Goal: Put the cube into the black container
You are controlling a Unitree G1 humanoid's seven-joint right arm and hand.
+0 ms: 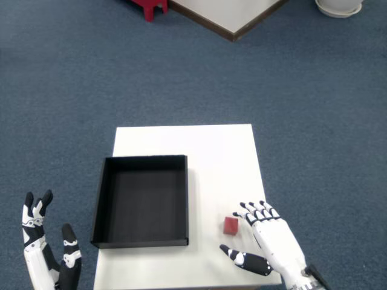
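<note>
Cube (230,225) is being approached by the spread, empty right hand (270,241) from 4 o'clock; probably light, rigid, easily pinched across opposite faces.

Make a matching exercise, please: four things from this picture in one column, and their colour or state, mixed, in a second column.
1. cube
2. container
3. table
4. right hand

a. black, holding nothing
b. open, fingers apart, beside the cube
c. red, on the table
d. white, on blue carpet

Pairs: 1-c, 2-a, 3-d, 4-b
</note>
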